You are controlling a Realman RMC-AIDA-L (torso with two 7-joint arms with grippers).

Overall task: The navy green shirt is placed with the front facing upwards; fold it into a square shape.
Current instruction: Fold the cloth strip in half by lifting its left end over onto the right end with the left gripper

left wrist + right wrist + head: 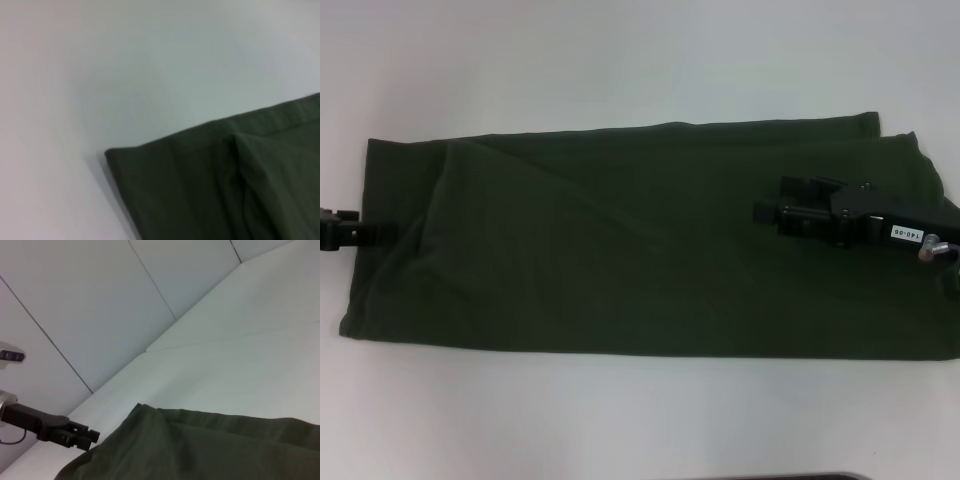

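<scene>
— Navy-green cotton everywhere: I see the navy green shirt (620, 250) folded into a long band across the white counter (620, 60).

— Grippers?

— My right gripper (765, 213) hovers over its right part; left gripper (390, 232) meets its left edge. Neither grips cloth.

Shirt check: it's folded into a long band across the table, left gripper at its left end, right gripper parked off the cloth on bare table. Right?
Not quite. In the head view the right gripper is over the shirt near its right end, not on bare table. The band and the left gripper are as you say.
</scene>
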